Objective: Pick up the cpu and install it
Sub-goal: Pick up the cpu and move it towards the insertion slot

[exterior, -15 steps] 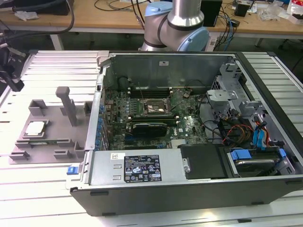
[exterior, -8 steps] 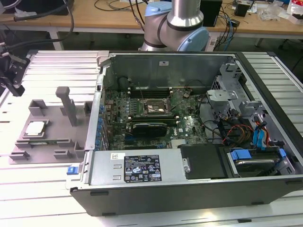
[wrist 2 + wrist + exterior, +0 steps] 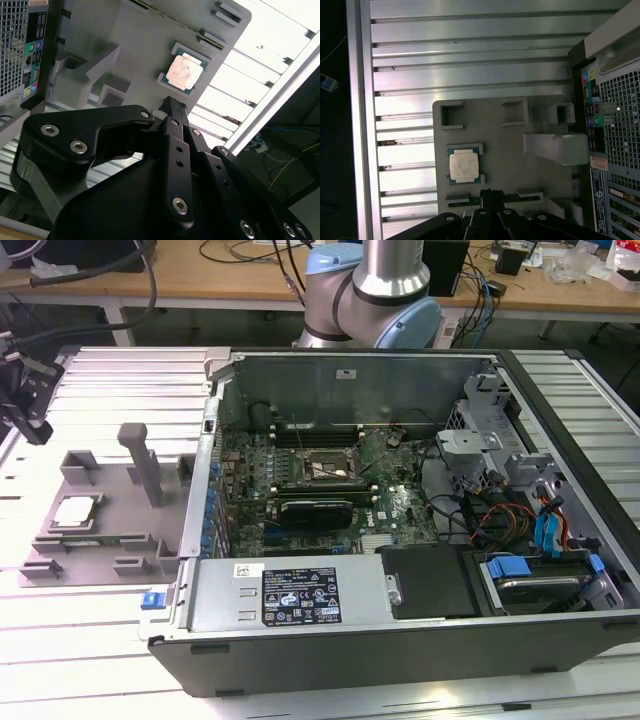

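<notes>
The cpu (image 3: 75, 512), a small square chip with a silvery top, lies flat in a recess of the grey tray (image 3: 110, 502) at the exterior view's left. It also appears in both wrist views, cpu (image 3: 184, 73) and cpu (image 3: 464, 165), with the tray (image 3: 505, 145) around it. My gripper (image 3: 22, 390) hangs high above the tray, near the chip. In both wrist views the gripper (image 3: 487, 193) has its black fingertips pressed together, shut on nothing, gripper (image 3: 172, 106). The motherboard socket (image 3: 330, 468) sits inside the open computer case (image 3: 400, 500).
A tall grey post (image 3: 140, 458) and low blocks stand on the tray. The case's side wall (image 3: 200, 510) rises right beside the tray. A ribbed metal table (image 3: 110, 380) lies under everything. A thin green-edged stick (image 3: 520, 198) rests in a tray slot near the fingertips.
</notes>
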Controlling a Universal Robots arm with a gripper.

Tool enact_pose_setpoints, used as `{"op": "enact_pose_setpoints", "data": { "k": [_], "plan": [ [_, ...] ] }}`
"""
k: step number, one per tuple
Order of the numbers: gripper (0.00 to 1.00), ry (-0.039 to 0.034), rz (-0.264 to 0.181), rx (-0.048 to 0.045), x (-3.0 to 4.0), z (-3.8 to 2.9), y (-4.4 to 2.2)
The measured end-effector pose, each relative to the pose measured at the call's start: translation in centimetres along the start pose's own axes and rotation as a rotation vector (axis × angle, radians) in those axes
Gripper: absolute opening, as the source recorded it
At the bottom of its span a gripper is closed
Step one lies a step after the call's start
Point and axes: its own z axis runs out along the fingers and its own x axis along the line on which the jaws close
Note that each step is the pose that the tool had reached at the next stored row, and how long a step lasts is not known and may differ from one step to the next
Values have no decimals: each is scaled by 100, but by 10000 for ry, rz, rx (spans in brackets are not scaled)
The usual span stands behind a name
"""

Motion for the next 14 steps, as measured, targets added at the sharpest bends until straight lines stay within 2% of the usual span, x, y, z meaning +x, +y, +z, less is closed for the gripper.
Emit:
{"op": "enact_pose_setpoints", "data": {
  "k": [4, 14],
  "plan": [
    [11, 0, 0, 0, 0, 5, 0],
    [11, 0, 0, 1, 40, 72, -6]
  ]
}}
